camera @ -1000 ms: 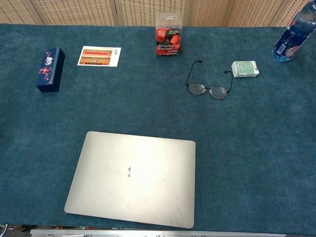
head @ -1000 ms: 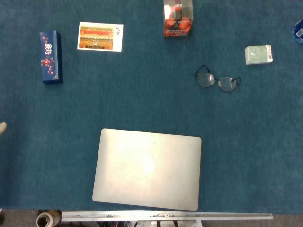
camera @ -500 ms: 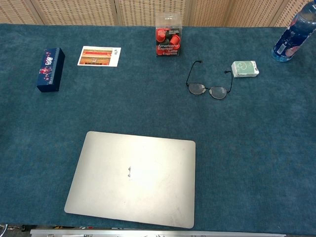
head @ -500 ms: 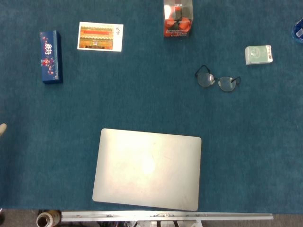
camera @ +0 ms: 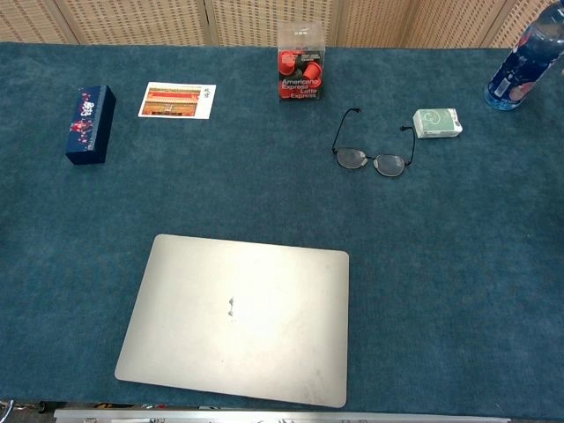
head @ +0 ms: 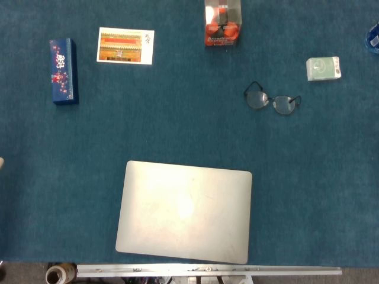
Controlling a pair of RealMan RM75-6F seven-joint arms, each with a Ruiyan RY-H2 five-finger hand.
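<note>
A shut silver laptop [head: 183,210] lies flat near the table's front edge, also in the chest view [camera: 233,317]. A pale sliver [head: 1,163] shows at the far left edge of the head view, level with the laptop's top edge; it looks like a fingertip of my left hand, far too little to tell how the hand stands. The chest view shows no hand. My right hand appears in neither view. Nothing touches the laptop.
On the blue cloth [camera: 458,264] lie black-rimmed glasses [head: 272,100], a green card box [head: 323,68], a clear box of red capsules [head: 222,23], a postcard [head: 125,45] and a dark blue box [head: 63,71]. A water bottle [camera: 522,62] stands far right.
The pale sliver at the left edge of the head view has shrunk, slipping leftward out of frame. Everything on the table is where it was.
</note>
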